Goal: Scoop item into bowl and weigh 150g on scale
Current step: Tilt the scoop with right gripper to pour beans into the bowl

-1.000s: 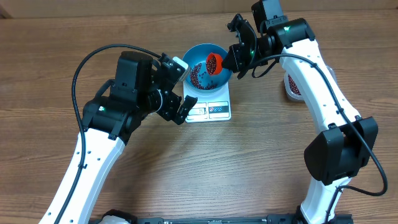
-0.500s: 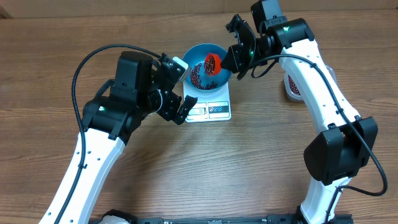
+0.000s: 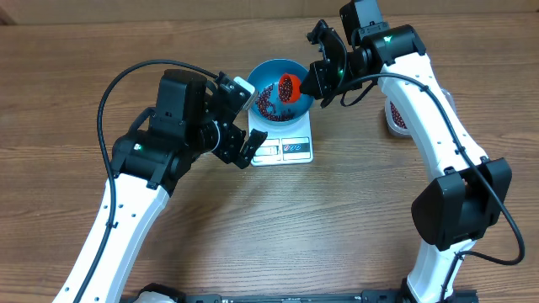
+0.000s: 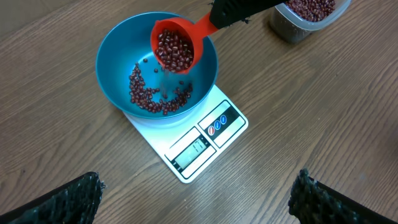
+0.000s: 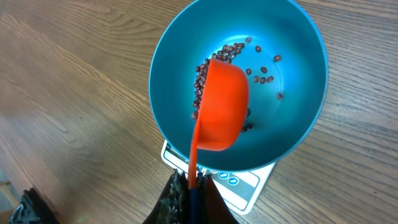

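Observation:
The blue bowl [image 3: 260, 72] stands on the white scale [image 3: 286, 150] in mid-table. A thin scatter of dark red beans [image 4: 152, 99] lies on the bowl's floor. My right gripper [image 3: 318, 80] is shut on the handle of an orange-red scoop [image 3: 290, 85], which hangs tilted over the bowl. In the left wrist view the scoop [image 4: 174, 46] is still full of beans. From the right wrist I see the scoop's [image 5: 224, 115] underside above the bowl [image 5: 298, 74]. My left gripper [image 3: 248, 118] is open beside the scale's left edge, holding nothing.
A clear tub [image 3: 397, 118] of beans sits to the right of the scale, behind the right arm. The scale's display and button panel [image 4: 205, 140] face the table's near side. Bare wood lies all round.
The scoop's tilt over the bowl has shifted slightly. Both arms stay where they were.

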Controlling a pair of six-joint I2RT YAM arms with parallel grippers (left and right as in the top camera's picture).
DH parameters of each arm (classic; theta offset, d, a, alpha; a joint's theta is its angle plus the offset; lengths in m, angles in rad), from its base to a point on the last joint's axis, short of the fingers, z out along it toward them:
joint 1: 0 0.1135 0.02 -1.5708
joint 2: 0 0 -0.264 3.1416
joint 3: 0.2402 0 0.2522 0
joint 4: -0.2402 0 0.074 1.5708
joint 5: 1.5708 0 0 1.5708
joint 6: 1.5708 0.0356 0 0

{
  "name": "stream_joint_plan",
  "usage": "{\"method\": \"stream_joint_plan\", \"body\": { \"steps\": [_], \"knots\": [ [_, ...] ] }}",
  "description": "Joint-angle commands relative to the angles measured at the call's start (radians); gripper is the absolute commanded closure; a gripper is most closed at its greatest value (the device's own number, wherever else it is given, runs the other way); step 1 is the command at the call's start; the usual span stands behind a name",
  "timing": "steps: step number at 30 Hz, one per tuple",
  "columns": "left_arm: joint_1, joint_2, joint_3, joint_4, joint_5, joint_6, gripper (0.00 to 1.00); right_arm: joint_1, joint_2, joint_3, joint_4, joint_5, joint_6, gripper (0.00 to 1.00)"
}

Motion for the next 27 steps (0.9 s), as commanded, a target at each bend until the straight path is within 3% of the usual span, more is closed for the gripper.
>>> {"method": "stream_joint_plan", "body": {
  "steps": [1,7,13,24,27],
  "knots": [
    [0.0,-0.012,0.013,0.0,0.014,0.022,0.0,0.005,-0.007,0.031,0.004,0.008,0.013,0.96],
    [0.0,-0.012,0.013,0.0,0.014,0.022,0.0,0.011,-0.007,0.031,-0.042,-0.043,-0.13,0.96],
    [0.0,-0.012,0.013,0.0,0.014,0.022,0.0,0.005,-0.007,0.031,-0.015,0.001,-0.026,0.96],
    [0.0,-0.012,0.013,0.0,0.014,0.022,0.0,0.005,-0.007,0.031,-0.008,-0.005,-0.025,0.96],
    [0.0,-0.012,0.013,0.0,0.014,0.023,0.0,0.005,-0.008,0.031,-0.015,-0.138,-0.125,0.96]
  ]
}}
